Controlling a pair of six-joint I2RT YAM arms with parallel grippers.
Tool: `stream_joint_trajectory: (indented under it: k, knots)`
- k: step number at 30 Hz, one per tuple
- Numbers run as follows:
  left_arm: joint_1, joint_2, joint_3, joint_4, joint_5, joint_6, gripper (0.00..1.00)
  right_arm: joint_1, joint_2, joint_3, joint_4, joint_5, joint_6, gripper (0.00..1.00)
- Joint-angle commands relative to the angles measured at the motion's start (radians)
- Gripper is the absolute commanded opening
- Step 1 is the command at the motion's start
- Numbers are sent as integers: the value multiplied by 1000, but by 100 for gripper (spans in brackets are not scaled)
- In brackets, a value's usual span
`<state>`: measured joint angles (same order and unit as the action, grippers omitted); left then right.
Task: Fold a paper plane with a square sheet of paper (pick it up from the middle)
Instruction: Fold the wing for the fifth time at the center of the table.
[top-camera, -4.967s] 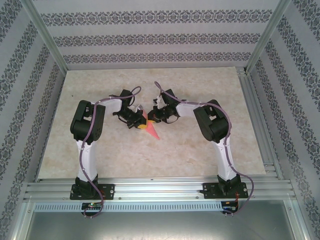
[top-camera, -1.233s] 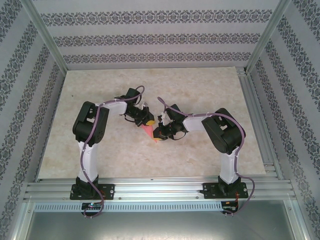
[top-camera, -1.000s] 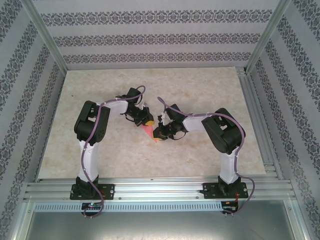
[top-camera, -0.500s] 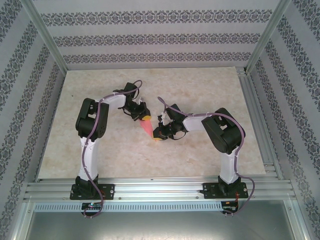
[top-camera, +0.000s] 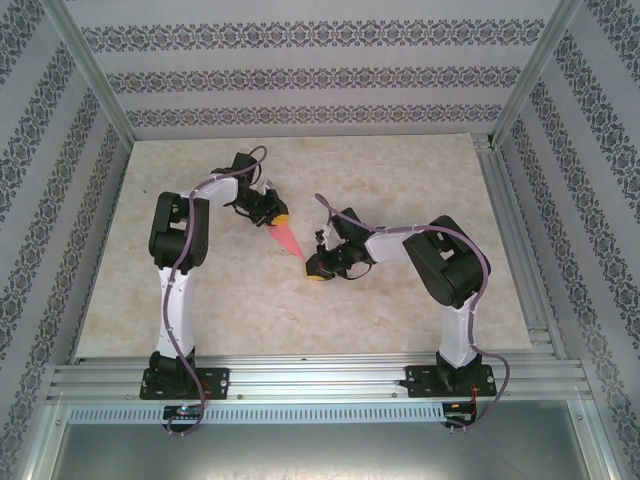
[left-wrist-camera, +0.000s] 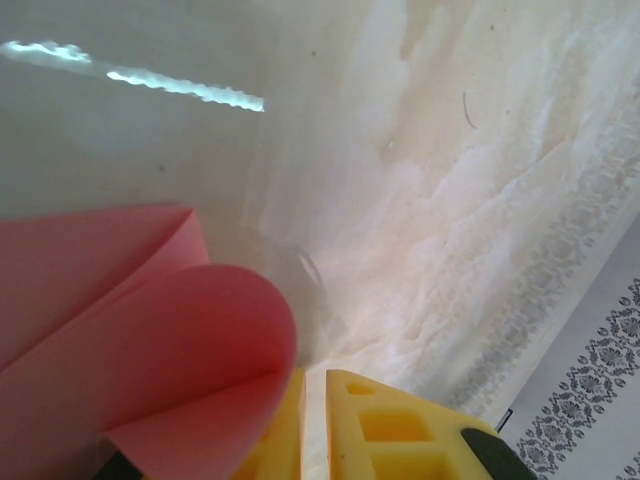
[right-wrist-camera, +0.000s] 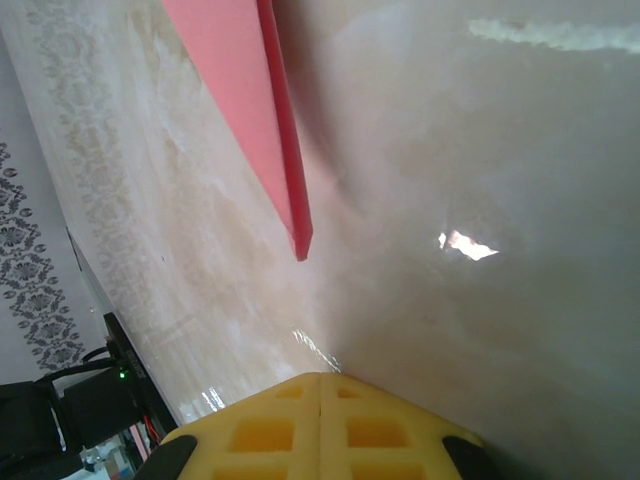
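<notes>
While patterned wallpaper (top-camera: 300, 78) surrounds it, marbled tabletop (top-camera: 420, 190) gleams.

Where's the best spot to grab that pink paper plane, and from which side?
Likely the paper plane at its wide rear end, from the far left along its length. Its folded layers bulge apart there, so pinching across holds them together; the slim tip could crumple.

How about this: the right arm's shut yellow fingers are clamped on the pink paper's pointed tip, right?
Not quite. The right gripper is shut, but on nothing: the right wrist view shows the paper plane with its pointed tip lying ahead of it, apart.
</notes>
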<state>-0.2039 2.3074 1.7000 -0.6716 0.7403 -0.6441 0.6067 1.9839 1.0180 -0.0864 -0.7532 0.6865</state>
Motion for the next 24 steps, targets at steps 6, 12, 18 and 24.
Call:
stream_joint_trajectory:
  k: [6, 12, 18, 24]
  knots:
    - [-5, -4, -39, -9, 34, 60, 15, -18, -30, 145, -58, 75, 17, 0]
    - [-5, 12, -22, -14, 38, 58, 15, -8, 115, 323, -65, 55, 33, 0]
    - [-5, 18, -16, -26, 35, 70, 15, -7, 214, 403, -95, 75, 27, 0]
    - [-5, 25, 3, -46, 36, 82, 15, -4, 283, 386, -138, 100, 4, 0]
